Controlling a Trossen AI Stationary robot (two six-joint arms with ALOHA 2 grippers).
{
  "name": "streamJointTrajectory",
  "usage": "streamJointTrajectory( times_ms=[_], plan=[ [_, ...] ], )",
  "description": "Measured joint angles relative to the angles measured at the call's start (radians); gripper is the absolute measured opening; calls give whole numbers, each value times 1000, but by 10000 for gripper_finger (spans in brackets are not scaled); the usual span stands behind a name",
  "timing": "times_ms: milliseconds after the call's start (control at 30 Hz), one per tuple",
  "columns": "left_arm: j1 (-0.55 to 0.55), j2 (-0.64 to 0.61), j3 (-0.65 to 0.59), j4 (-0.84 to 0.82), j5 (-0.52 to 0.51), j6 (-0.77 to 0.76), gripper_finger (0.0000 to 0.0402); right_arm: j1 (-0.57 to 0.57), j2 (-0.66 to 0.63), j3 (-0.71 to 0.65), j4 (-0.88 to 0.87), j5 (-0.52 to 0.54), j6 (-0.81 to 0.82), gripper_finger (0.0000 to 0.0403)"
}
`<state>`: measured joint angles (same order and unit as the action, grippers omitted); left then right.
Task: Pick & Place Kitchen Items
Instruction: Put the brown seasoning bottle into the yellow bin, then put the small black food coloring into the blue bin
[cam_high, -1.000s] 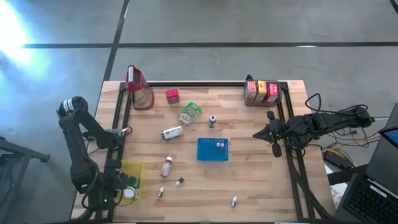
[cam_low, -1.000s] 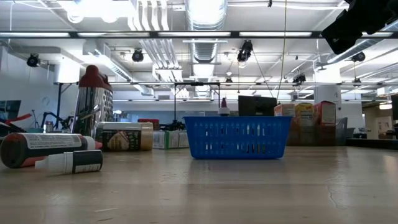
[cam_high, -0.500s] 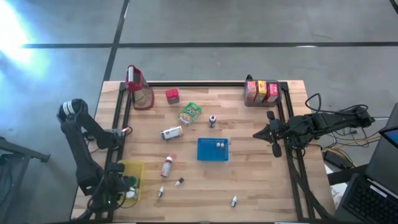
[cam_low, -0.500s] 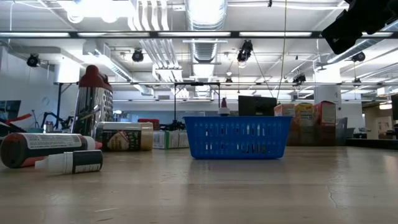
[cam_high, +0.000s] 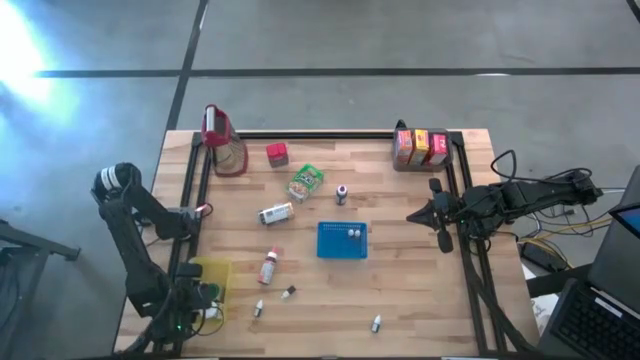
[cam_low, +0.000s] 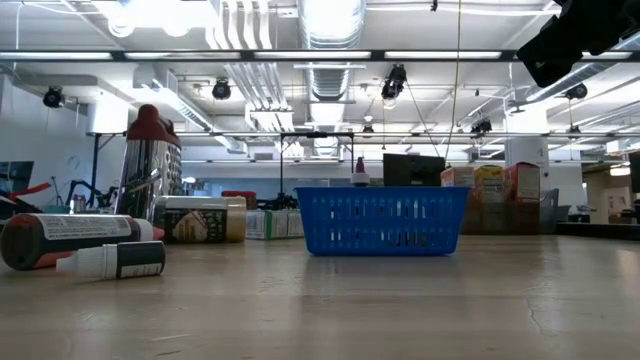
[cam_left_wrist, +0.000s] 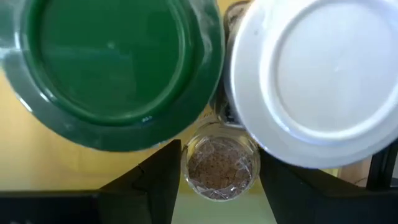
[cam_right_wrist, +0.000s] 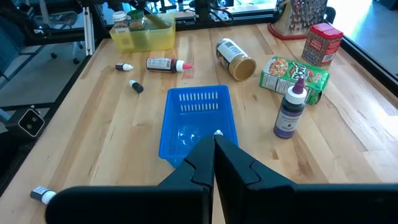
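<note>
Jaws of the left gripper (cam_left_wrist: 217, 180) straddle an upright spice jar (cam_left_wrist: 222, 163), mouth up.

From overhead I see even, fairly bright light on the counter (cam_high: 400, 290), with a strong white glare blown out on the floor (cam_high: 30, 45) at upper left. In the low view, ceiling lamps (cam_low: 330, 20) burn out to white and the near counter surface is soft. My left wrist view is blurred: green lid (cam_left_wrist: 106, 62) and white lid (cam_left_wrist: 317, 74) are out of focus.

Left claw (cam_left_wrist: 217, 180) hangs low, fingers parted; right claw (cam_right_wrist: 214, 155), closed, waits at the table's edge.
</note>
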<state>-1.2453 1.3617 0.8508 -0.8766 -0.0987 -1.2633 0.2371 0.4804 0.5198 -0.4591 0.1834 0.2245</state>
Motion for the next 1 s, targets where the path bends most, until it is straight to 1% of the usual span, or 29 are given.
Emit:
streamJointTrajectory(
  times_ms=[633, 733, 1000],
  plan=[
    [0, 0, -1, 14, -4, -11, 215, 0, 0, 0, 0, 0, 0, 8],
    [0, 0, -1, 14, 2, -13, 224, 0, 0, 0, 0, 0, 0, 8],
    [0, -6, -1, 13, 22, -33, 267, 0, 0, 0, 0, 0, 0, 8]
  ],
)
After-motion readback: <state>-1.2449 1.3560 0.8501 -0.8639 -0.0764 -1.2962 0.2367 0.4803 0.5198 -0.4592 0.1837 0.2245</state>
